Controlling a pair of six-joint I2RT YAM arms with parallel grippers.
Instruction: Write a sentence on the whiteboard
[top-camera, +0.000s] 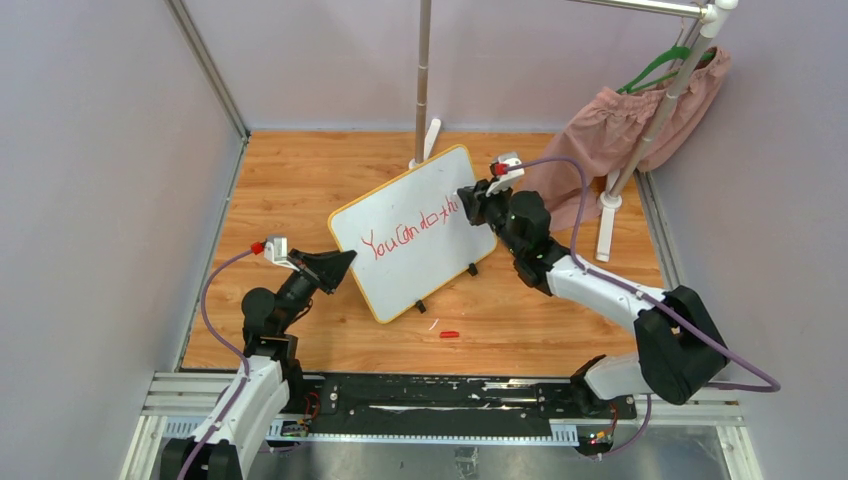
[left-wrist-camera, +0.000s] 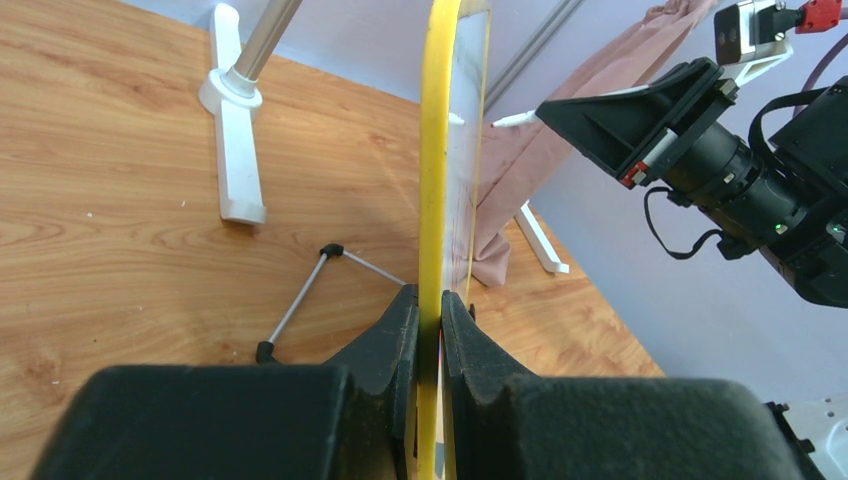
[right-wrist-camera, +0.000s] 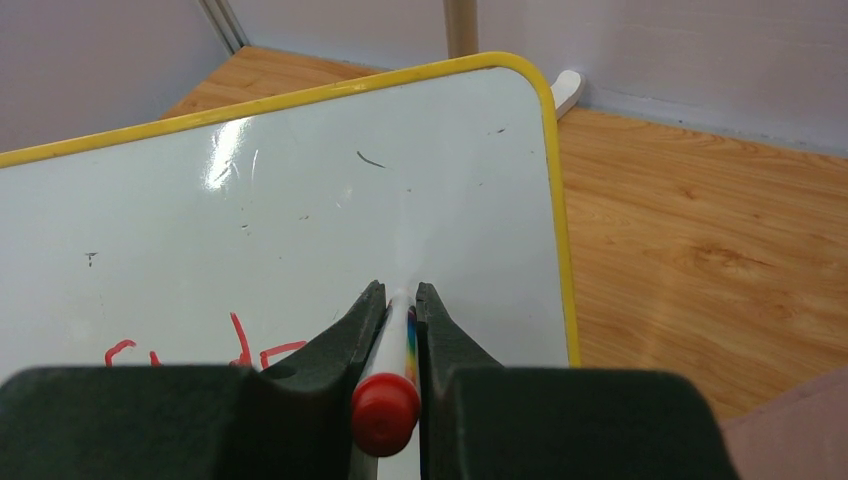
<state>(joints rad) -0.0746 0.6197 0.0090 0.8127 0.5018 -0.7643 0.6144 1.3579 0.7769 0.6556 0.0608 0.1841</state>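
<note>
While the left gripper (left-wrist-camera: 430, 330) clamps the whiteboard (top-camera: 400, 215) by its yellow rim, the right gripper (right-wrist-camera: 400, 300) pinches a marker (right-wrist-camera: 385, 405) — tip toward the sentence (top-camera: 408, 233).

Enclosure: pale lilac-grey walls (top-camera: 90, 200) on three sides. Floor surface: light wood-grain tabletop (top-camera: 300, 190). Fixtures: metal garment rack (top-camera: 640, 140) on white plastic feet, one upright pole (top-camera: 423, 70) at rear centre. Pink cloth (top-camera: 610, 130) on a green hanger (top-camera: 655, 68), right rear. Lighting even.
</note>
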